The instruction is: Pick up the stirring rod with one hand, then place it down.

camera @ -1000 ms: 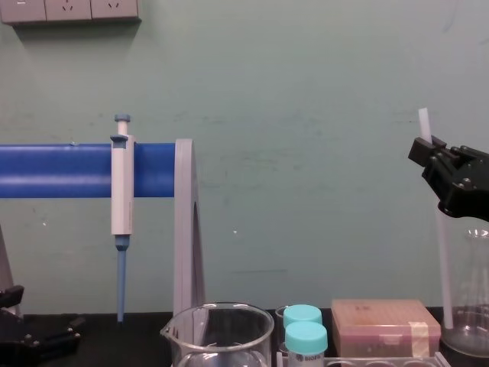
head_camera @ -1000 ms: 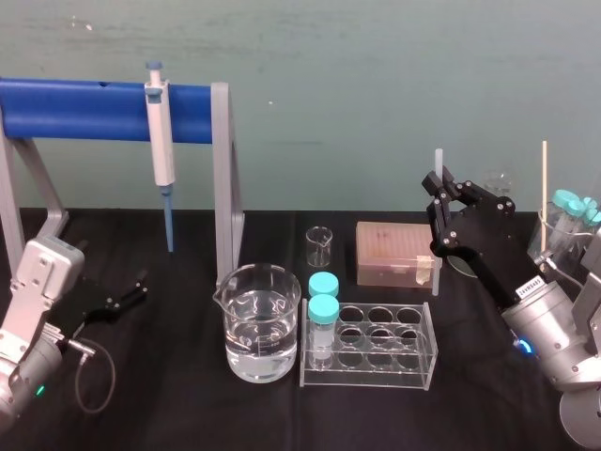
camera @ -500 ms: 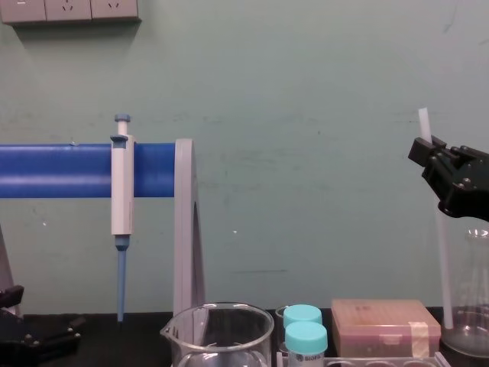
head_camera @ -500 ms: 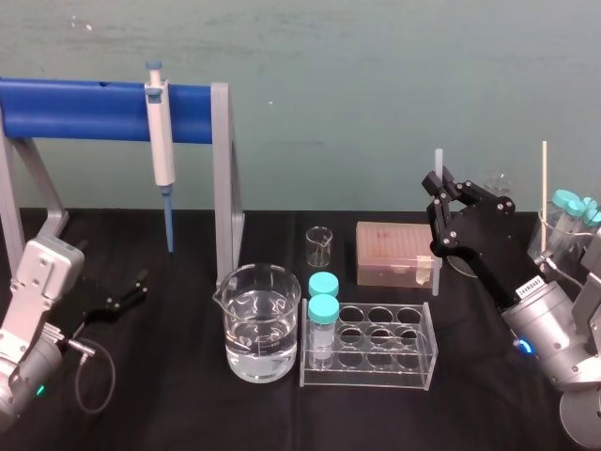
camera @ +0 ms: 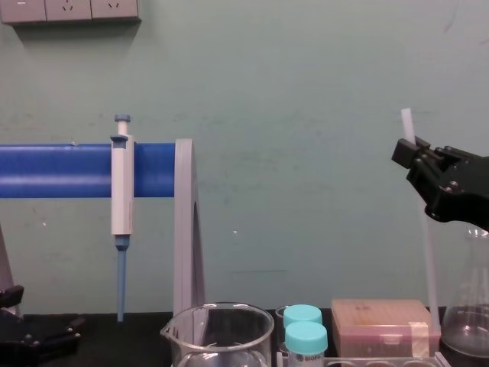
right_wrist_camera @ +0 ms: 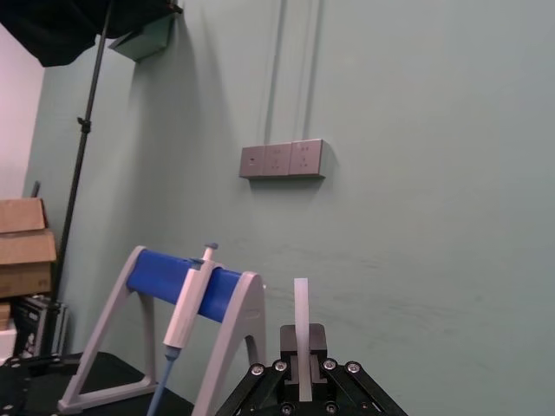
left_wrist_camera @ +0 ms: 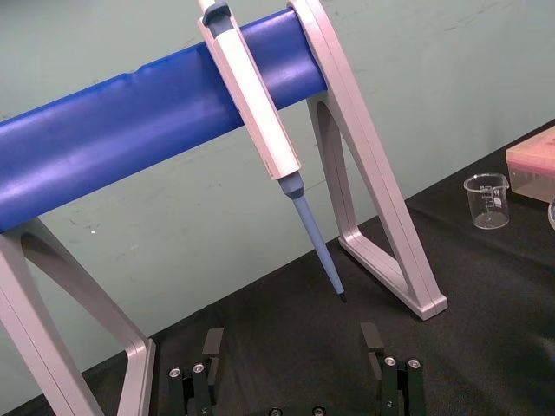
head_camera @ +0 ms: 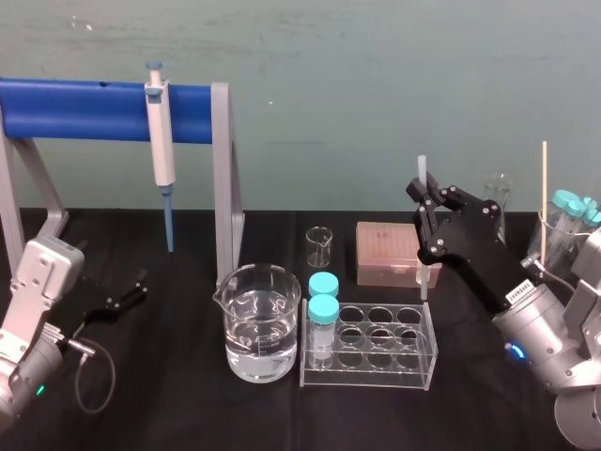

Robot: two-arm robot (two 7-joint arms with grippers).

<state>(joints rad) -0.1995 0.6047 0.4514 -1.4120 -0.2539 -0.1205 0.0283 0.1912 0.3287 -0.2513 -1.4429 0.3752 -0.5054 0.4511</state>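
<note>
The stirring rod [head_camera: 422,170] is a thin whitish stick held upright, clear of the table, in front of the right end of the pink box. My right gripper [head_camera: 424,202] is shut on its upper part. In the chest view the stirring rod [camera: 429,260] hangs down below the right gripper [camera: 409,150] to in front of the box. In the right wrist view the stirring rod [right_wrist_camera: 302,325] sticks out past the right gripper [right_wrist_camera: 300,381]. My left gripper [head_camera: 131,291] rests parked on the table at the left. In the left wrist view the left gripper [left_wrist_camera: 290,342] is open, with nothing between its fingers.
A large beaker of water [head_camera: 261,319] and a clear tube rack [head_camera: 368,343] with two teal-capped tubes stand in front. Behind them are a small beaker [head_camera: 319,246] and a pink tip box [head_camera: 387,252]. A pipette [head_camera: 160,132] hangs on the blue stand [head_camera: 84,97]. A flask [head_camera: 498,197] stands at the right.
My right gripper has carried the upright stirring rod leftward, toward the middle of the table. The left arm has not moved.
</note>
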